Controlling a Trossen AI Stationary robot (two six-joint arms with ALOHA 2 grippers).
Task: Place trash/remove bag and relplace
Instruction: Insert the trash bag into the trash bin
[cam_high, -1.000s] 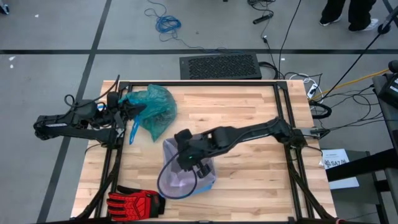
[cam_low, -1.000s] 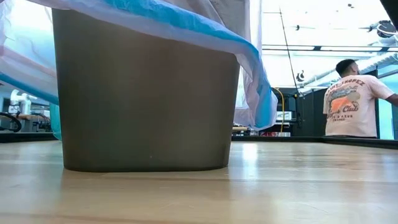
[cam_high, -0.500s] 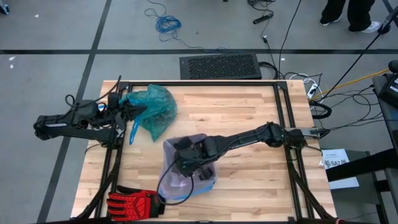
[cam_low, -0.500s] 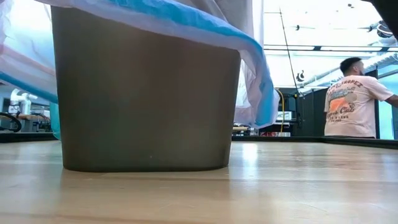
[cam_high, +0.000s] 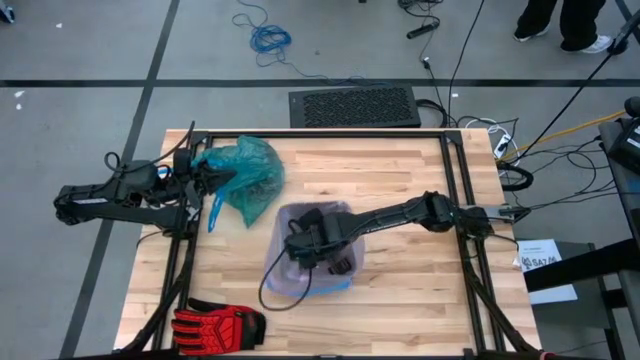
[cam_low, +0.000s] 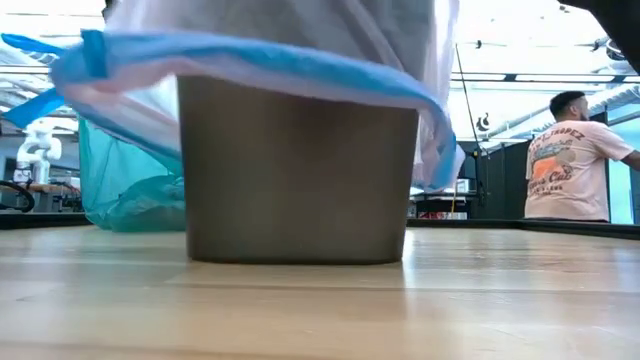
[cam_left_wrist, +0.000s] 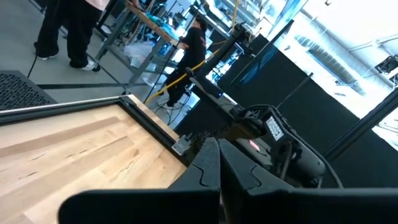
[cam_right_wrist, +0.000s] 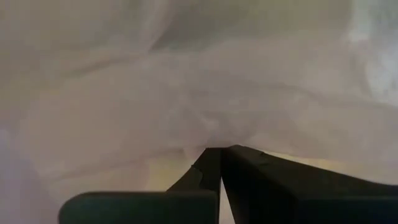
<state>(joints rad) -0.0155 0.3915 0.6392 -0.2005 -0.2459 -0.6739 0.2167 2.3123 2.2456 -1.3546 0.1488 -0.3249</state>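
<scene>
Since a second ago the right arm has drawn back toward the middle of the tabletop (cam_high: 400, 170), and the bin (cam_low: 298, 180) with its pale lilac liner (cam_high: 290, 225) has shifted with it, so that in the low view the bin now stands farther right and the teal-green bag (cam_low: 125, 190) shows beside it. Seen from above, the right arm reaches from the tabletop's right edge in a long, low, nearly straight line, its wrist bent down over the bin's mouth. The right tool (cam_high: 312, 243) sits inside the liner's opening, its fingers pressed together; the right wrist view shows the two dark fingertips (cam_right_wrist: 214, 163) meeting against a fold of the liner's film, though I cannot tell whether any film is pinched between them. The liner's blue rim (cam_low: 250, 62) hangs over the bin's wall, and a dark cable loop hangs from the right tool.

The left arm is folded back and held high at the tabletop's left edge. Its left tool (cam_high: 215, 178) has its fingers closed and hovers well above the teal-green bag, which lies crumpled on the wood near the far left corner, apart from the bin. A red-and-black glove (cam_high: 215, 325) lies at the near left edge. In the room behind, a person (cam_low: 567, 155) stands facing away.
</scene>
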